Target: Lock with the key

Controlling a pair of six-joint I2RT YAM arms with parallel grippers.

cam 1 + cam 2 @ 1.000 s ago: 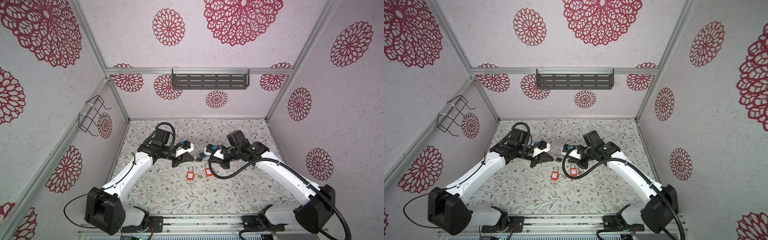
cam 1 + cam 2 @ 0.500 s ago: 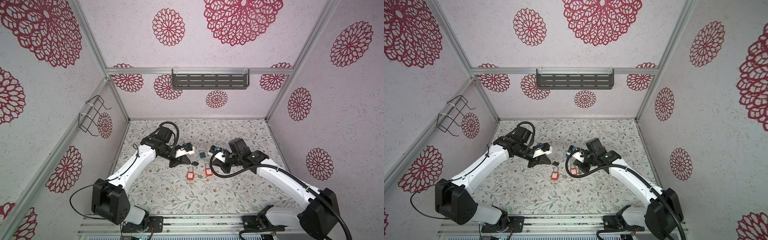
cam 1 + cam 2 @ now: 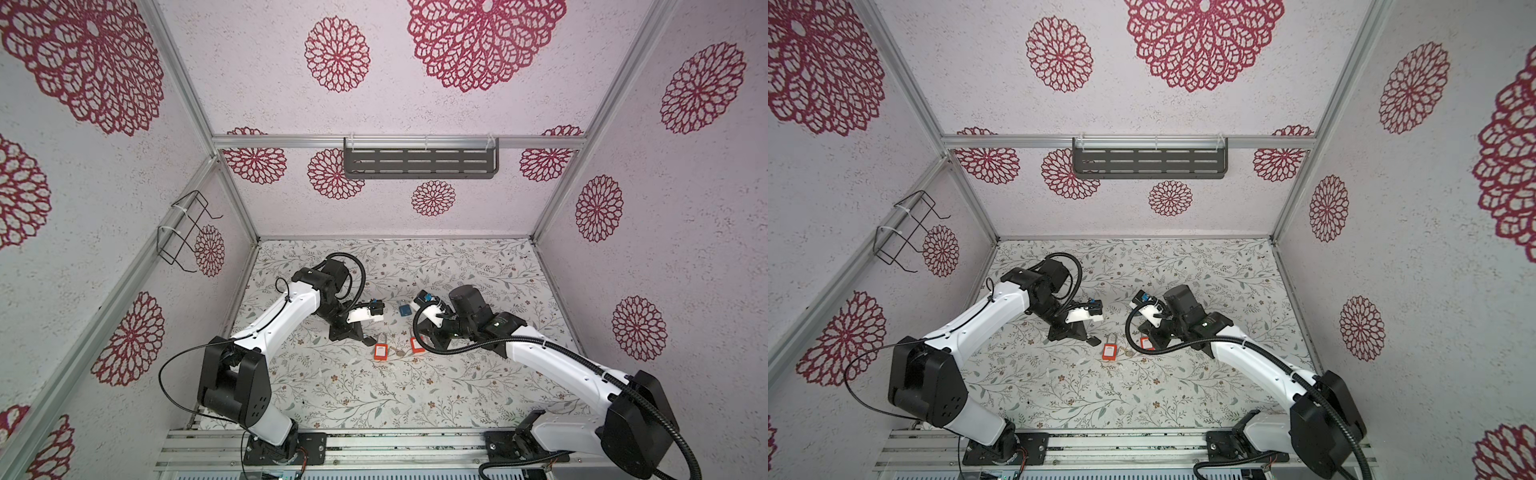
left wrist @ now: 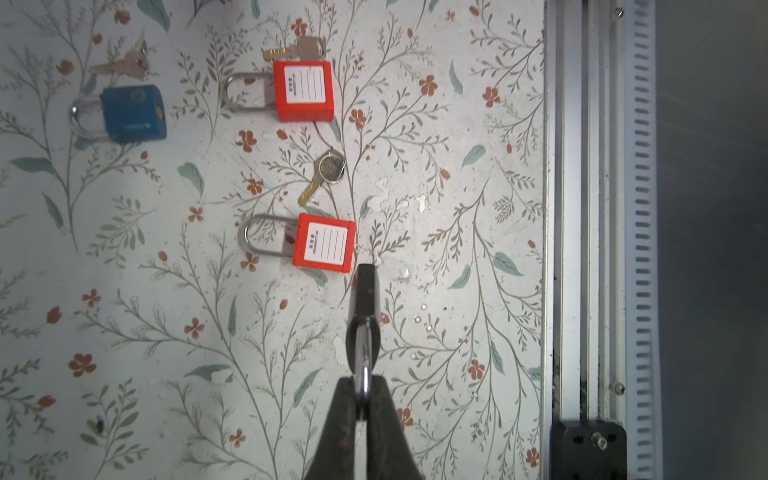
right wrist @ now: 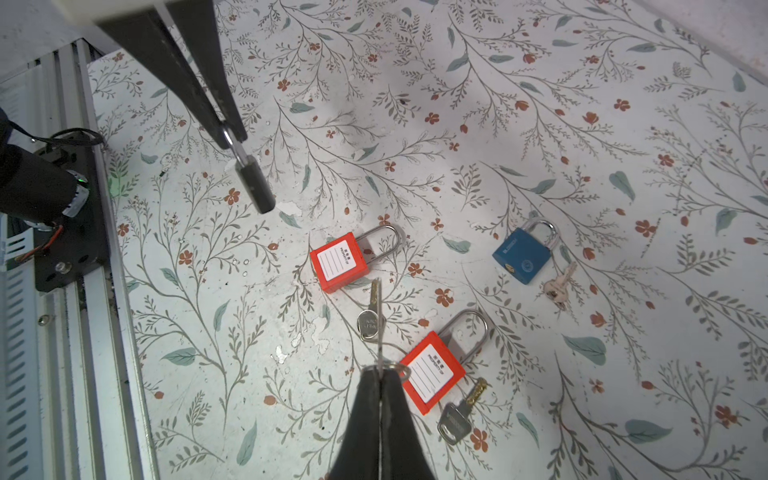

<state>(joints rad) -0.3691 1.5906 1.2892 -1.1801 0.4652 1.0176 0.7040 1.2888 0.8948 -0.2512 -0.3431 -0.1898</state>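
Observation:
My left gripper [image 4: 362, 388] is shut on the silver shackle of a small black padlock [image 4: 365, 291], whose body sticks out past the fingertips. In both top views this padlock [image 3: 370, 342] hangs just above the table, left of a red padlock [image 3: 381, 351]. My right gripper [image 5: 380, 371] is shut on a thin key [image 5: 379, 349], seen edge-on with its ring beside the fingertips. In a top view the right gripper [image 3: 428, 338] hovers over a second red padlock [image 3: 417, 344]. Lock and key are apart.
On the floral table lie two red padlocks [image 5: 338, 266] [image 5: 432, 372], a blue padlock [image 5: 523, 255], and loose keys [image 5: 369, 322] [image 5: 457, 417] [image 5: 559, 291]. The aluminium rail [image 4: 582, 208] runs along the front edge. A dark shelf [image 3: 419, 163] hangs on the back wall.
The two grippers, close together in the middle a second ago, have drawn apart and dropped lower toward the table, each still shut on its object.

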